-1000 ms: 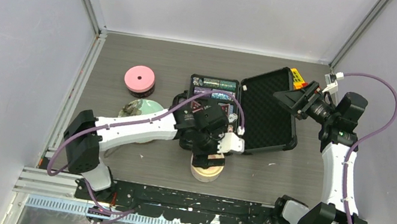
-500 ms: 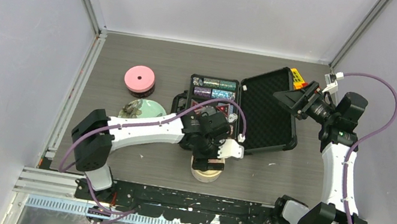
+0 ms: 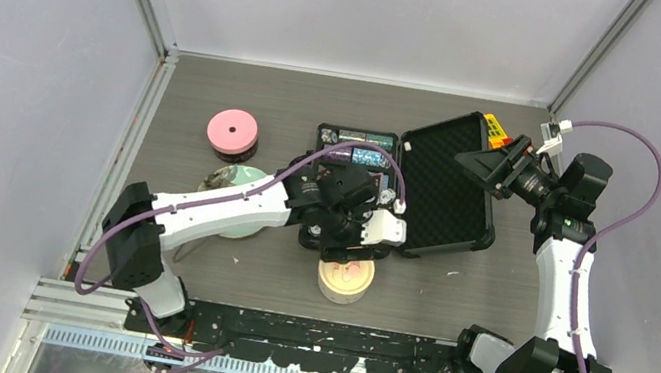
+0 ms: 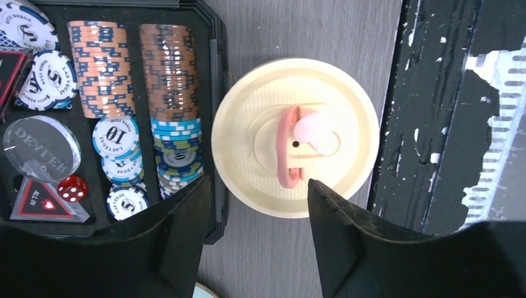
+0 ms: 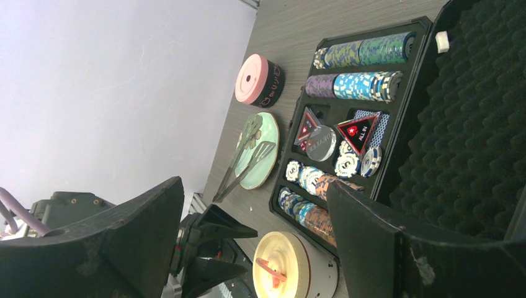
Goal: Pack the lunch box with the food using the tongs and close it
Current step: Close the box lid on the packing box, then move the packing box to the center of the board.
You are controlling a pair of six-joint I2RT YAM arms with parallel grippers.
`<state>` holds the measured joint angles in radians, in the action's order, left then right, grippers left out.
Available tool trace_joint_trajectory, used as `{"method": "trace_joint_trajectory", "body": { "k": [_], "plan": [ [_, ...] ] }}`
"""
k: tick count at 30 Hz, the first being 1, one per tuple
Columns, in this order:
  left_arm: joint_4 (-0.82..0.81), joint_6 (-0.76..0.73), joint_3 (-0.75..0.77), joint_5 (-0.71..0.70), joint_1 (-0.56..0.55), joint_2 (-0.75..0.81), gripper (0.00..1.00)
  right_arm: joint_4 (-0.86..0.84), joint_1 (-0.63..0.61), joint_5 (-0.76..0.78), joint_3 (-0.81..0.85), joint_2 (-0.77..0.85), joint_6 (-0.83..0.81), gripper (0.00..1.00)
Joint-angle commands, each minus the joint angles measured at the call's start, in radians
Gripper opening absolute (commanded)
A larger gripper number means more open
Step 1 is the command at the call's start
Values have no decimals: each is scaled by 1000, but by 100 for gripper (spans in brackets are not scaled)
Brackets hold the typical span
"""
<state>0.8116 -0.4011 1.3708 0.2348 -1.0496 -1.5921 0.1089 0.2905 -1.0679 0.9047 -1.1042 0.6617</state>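
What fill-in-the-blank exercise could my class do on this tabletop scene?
1. The tongs rest with their heads on the mint-green ____.
2. The cream lid has a ____ tab at its middle.
3. The poker chip case stands ____, its foam-lined lid laid back.
4. The die in the case is ____.

Missing words: plate; pink; open; red.
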Motion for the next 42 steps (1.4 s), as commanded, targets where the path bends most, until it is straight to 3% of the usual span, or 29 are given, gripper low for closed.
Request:
{"method": "trace_joint_trajectory", "body": {
  "k": [1,8,19,35,42],
  "plan": [
    [-11,-2,29,-4,15,14,58,-44,5,-15,3,14,9,89],
    [-15,-6,38,0,24,-11,50,-46,5,-17,2,9,7,89],
    [-7,11,46,94,26,-20,50,-46,4,-17,-3,4,7,89],
    [-46,10,49,5,30,-79,37,-45,6,-18,-2,-10,5,89],
    [-55,20,53,-8,50,-105,35,-46,5,-20,-2,-13,4,89]
  ]
}}
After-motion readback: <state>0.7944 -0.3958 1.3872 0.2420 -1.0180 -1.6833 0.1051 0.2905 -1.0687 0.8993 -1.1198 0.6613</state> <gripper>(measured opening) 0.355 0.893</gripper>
